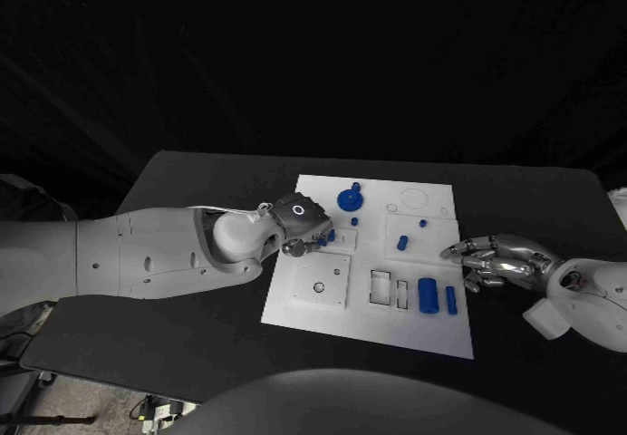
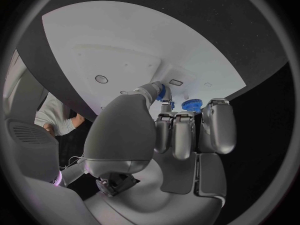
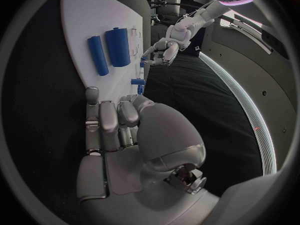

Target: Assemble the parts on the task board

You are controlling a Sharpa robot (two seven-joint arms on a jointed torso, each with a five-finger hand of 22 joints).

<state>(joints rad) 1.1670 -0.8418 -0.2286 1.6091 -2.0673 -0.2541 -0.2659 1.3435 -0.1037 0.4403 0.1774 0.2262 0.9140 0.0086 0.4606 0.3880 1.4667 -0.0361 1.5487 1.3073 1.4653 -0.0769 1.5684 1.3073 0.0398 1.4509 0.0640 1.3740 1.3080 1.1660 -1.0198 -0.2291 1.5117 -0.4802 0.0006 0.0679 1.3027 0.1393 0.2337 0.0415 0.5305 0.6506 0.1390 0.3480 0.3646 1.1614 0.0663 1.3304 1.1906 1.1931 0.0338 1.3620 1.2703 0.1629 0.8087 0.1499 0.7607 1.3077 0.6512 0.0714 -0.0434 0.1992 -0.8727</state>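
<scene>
Cylinders lie on the task board beside the right hand.

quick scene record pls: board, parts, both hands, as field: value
task board: white plate, middle of black table
gear part: blue, at board's far side
cylinders: two blue, lying side by side near board's right edge
left hand: over board's left part, fingers pinch a small blue part
right hand: at board's right edge, fingers curled, holds nothing visible
assembly: not finished
</scene>
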